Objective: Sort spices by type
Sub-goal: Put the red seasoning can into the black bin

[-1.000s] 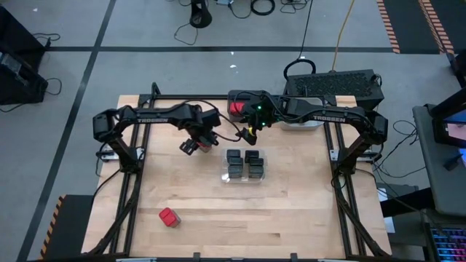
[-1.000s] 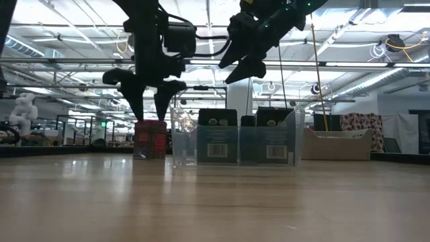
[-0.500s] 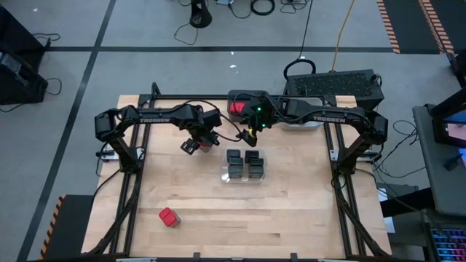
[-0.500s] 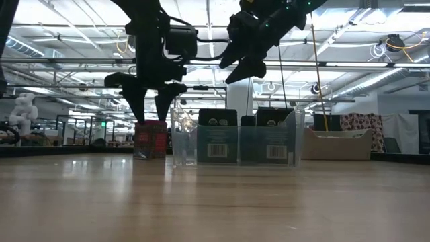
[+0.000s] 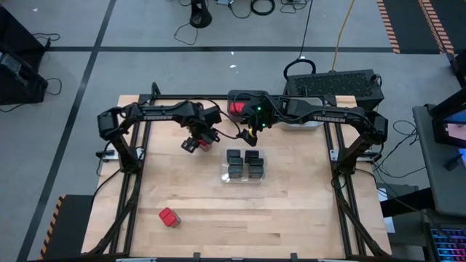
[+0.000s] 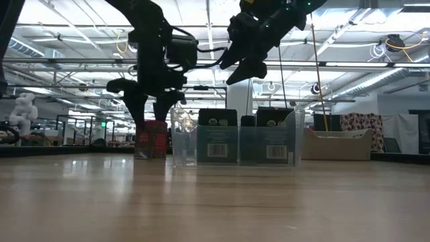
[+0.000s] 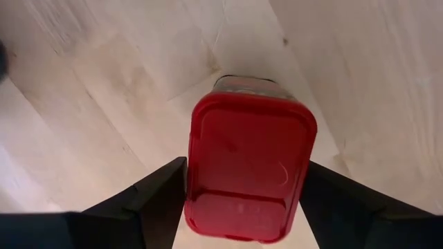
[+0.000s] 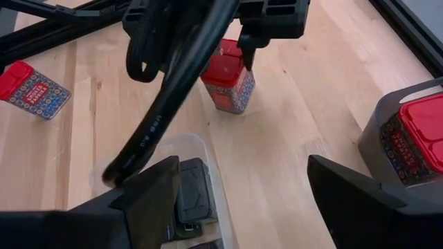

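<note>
While the right gripper point(image 5: 251, 132) waits above the rear of the table point(image 5: 306, 211) with its fingers spread and nothing between them, the left gripper point(image 7: 242, 181) has come down over an upright red-topped spice tin point(image 7: 244, 166) standing on the bare wood. A second ago the left fingers hung above the tin; in the low view they now reach down past its red lid point(image 6: 152, 125), one on each side. The wrist view confirms this — the fingers point(image 7: 149, 197) flank the lid, spread, with no clear gap visible on either side. No pinch is made yet.

Position of task items:
- The flanked tin stands just beside the clear bin point(image 5: 244, 167), toward the left arm's side, apart from its wall.
- The clear bin holds the black boxy spices point(image 5: 234, 156), grouped together.
- A dark grey bin point(image 8: 408, 138) at the rear edge already holds a red-topped tin point(image 8: 429, 128).
- One more red-topped tin point(image 5: 169, 217) lies alone near the front edge, well apart from everything else.

Judgement: the descent places the left gripper at grasp height, so closing on the tin is the step in hand — after which it presumably joins the red one in the dark grey bin. The front tin remains to be sorted.
</note>
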